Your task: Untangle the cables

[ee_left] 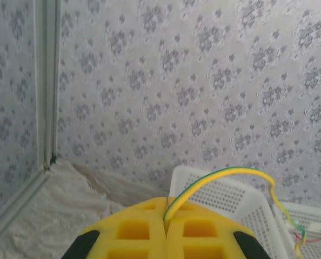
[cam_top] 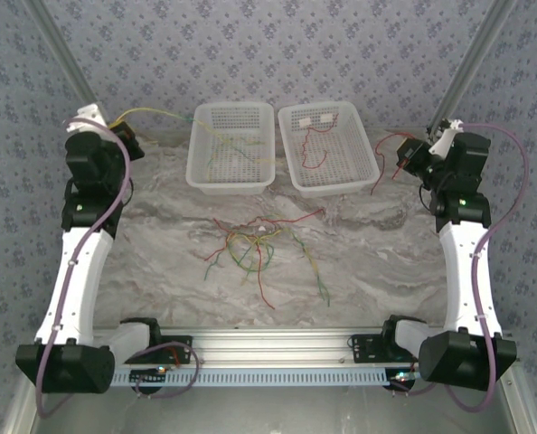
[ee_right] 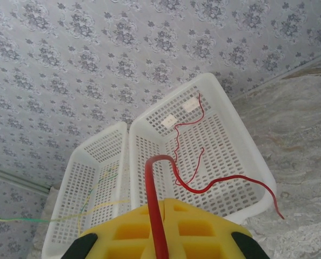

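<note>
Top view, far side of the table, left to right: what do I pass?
left gripper shut on the yellow-green cable → left basket → right basket → red cable → right gripper shut on it

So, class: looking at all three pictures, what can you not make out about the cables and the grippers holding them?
- Top view: the tangle is too small to tell which wire crosses over which.
- Left wrist view: the yellow-green cable runs out of frame at lower right, so its far end is cut off.
- Right wrist view: the red cable runs over the yellow fingers of the right gripper and out of frame at the bottom, so its near end is cut off.
</note>
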`<state>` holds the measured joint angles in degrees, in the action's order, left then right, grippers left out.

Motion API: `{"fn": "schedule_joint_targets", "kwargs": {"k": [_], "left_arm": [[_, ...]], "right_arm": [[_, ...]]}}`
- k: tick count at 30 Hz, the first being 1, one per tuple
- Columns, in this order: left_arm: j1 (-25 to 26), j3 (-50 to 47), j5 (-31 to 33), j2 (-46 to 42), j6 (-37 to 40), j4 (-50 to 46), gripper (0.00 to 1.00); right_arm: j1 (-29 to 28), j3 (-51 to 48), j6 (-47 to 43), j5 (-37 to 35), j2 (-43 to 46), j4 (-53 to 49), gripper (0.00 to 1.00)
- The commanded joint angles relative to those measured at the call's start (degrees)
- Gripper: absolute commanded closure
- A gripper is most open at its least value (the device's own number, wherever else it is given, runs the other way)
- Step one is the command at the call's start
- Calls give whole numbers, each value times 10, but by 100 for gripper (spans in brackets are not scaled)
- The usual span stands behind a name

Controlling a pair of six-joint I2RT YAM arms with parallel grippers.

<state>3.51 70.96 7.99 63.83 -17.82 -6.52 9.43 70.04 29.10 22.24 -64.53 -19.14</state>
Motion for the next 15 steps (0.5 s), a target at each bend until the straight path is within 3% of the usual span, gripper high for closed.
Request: {"fn": "schedule_joint_targets", "kwargs": {"k": [1,5,8,11,15], "left_arm": [[40,33,109,32,70,-15,100],[64,75,186,91,84,-36,100],[73,111,277,131,90,-41,100],[73,203,363,202,98,-103,100],[73,290,430,276,111,-144,100]], "right_arm": [[-11,25,-14,-8,0,-8,100],[-20,27,-17,-11,1,-12,100],[-25,35,-27,-20,-2,-22,100],[-28,37,-27,-22,-3,-24,100],[-34,32,-29,-28,-3,-23,100]]}}
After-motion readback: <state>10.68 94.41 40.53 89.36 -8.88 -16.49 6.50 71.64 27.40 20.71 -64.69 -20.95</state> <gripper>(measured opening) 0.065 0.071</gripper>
